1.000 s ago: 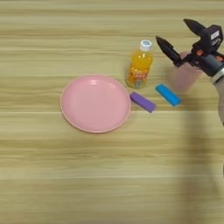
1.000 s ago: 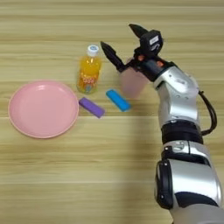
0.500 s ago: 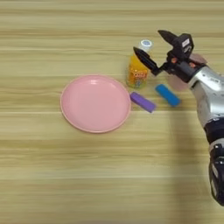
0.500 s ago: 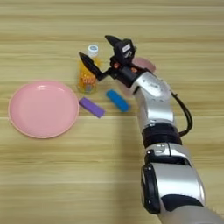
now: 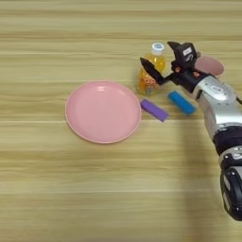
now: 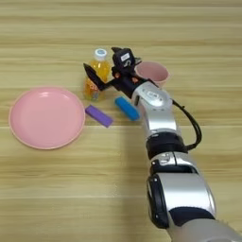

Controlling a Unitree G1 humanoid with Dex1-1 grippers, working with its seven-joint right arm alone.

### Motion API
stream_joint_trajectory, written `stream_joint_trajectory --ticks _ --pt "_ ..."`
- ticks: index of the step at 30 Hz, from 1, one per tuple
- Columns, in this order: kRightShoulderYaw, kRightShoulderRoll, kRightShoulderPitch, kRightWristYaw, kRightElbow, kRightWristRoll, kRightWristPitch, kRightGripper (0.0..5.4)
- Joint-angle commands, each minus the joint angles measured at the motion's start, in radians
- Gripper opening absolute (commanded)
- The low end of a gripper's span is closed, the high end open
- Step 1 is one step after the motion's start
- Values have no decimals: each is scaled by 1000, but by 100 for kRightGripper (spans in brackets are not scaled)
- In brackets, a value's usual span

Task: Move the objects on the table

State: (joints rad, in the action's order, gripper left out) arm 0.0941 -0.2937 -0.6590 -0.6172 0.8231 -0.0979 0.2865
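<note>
The worktop [image 5: 56, 189] is light-brown wood in long planks, its grain plain to see, with a low satin finish. The plate [image 5: 103, 111] looks like smooth pink plastic with a soft sheen along its rim. The cup [image 6: 152, 72] is pale pink plastic, matt. The bottle [image 5: 151, 73] is clear glossy plastic with a white plastic cap. The forearm [image 6: 156, 106] is smooth silver with a dull shine, and the gripper [image 6: 101, 66] has matt black fingers. The purple block [image 5: 154, 109] and blue block [image 5: 181, 102] look smooth and matt.
</note>
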Motion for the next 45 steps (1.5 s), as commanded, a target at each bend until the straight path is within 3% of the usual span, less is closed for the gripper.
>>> stream_joint_trajectory --ticks 1,7,11,21,31,36,45 --pt "-2 -11 -108 34 -19 8 6 538" --pt "-8 -4 -123 38 28 19 12 538" --pt "-9 -3 -132 42 54 24 17 504" --pt "-6 -9 -158 53 123 39 38 365" --pt "-3 -10 -167 51 139 35 51 357" --pt "4 -8 -157 30 93 17 71 357" --pt "6 8 -76 -44 -170 -39 76 357"
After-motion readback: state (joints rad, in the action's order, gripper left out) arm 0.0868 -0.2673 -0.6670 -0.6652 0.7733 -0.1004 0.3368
